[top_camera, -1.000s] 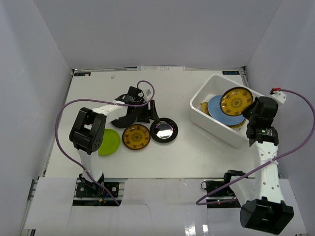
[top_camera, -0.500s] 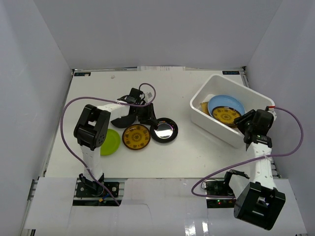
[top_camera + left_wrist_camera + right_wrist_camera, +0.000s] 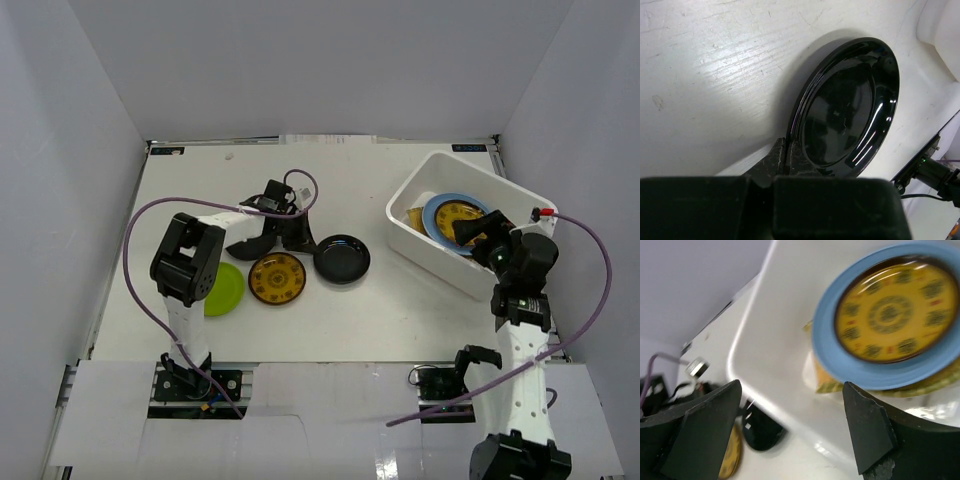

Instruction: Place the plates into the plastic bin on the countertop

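Observation:
My left gripper is shut on the near rim of a glossy black plate. The left wrist view shows that plate tilted, its rim pinched between my fingers. An amber patterned plate and a lime green plate lie flat on the countertop. In the plastic bin another amber plate rests on the light blue plate. My right gripper hangs open over the bin's near wall, holding nothing. Its wrist view shows the blue plate with a tan plate under it.
A second black plate shows partly under the left arm. White walls close in the countertop on three sides. A purple cable loops beside the left arm, another beside the right. The bin's rim lies between the right fingers.
The left gripper closed on the black plate's rim and tilted it. The right gripper opened, leaving the amber plate on the blue one in the bin, and drew back towards the bin's near wall.

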{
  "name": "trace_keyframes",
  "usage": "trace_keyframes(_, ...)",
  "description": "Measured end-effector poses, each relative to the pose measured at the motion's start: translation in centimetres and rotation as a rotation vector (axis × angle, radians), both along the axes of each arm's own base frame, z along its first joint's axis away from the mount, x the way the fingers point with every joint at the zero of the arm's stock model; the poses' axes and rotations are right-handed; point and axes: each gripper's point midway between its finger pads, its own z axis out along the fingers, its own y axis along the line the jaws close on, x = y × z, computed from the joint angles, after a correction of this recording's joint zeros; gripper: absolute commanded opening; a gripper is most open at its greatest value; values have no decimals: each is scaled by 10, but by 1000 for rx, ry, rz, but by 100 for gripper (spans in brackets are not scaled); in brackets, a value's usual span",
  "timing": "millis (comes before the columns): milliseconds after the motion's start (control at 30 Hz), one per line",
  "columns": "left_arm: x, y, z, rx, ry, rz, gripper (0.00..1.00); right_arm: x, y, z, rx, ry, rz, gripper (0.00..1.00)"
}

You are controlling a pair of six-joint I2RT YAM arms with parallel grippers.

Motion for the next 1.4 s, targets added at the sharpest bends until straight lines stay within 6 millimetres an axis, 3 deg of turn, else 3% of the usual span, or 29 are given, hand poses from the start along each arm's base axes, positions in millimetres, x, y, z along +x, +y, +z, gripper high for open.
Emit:
trace_keyframes(67,-1,0,3,-8,-2,11,0,-9,29,8,18,-51,102,88)
trace_keyframes(200,-3,-1,16,-53,-11,39,0,-35,92,6,61,-73,330,88)
trace_keyframes(300,-4,-1,41,-124,-24,67,0,-57,134,2,81,-53,492,88)
trace_keyframes(367,-3,-2,68,-188,-58,84,0,-68,149,1,77,-44,553,88)
trace_keyframes(467,2,-3,121,-289,-143,102,0,-77,155,-1,61,-31,580,88)
trace_keyframes(533,2,-4,157,-353,-201,108,0,-77,151,9,44,-40,563,88)
trace_keyframes(700,-3,-16,228,-462,-309,86,0,-69,138,77,-30,-165,501,98)
trace_keyframes(767,-6,-27,247,-484,-340,61,0,-67,138,99,-52,-214,507,95)
trace_keyframes(833,-12,-40,259,-495,-355,35,0,-64,142,106,-62,-232,530,91)
trace_keyframes(1033,-38,-69,268,-506,-346,-44,0,-50,150,86,-98,-150,557,95)
trace_keyframes(1100,-44,-73,267,-503,-340,-61,0,-45,150,80,-114,-130,555,78)
trace_keyframes(1133,-46,-75,266,-501,-337,-66,0,-43,149,78,-121,-124,550,60)
trace_keyframes(1200,-47,-75,264,-493,-336,-69,0,-40,147,78,-127,-128,530,38)
trace_keyframes(1267,-47,-74,261,-483,-331,-68,3,-38,144,81,-129,-140,510,24)
trace_keyframes(1333,-48,-73,259,-472,-331,-71,14,-34,143,83,-122,-140,488,11)
trace_keyframes(1367,-48,-73,257,-465,-333,-76,30,-31,142,83,-116,-139,472,8)
trace_keyframes(1400,-49,-72,255,-455,-337,-81,41,-29,141,84,-109,-141,461,8)
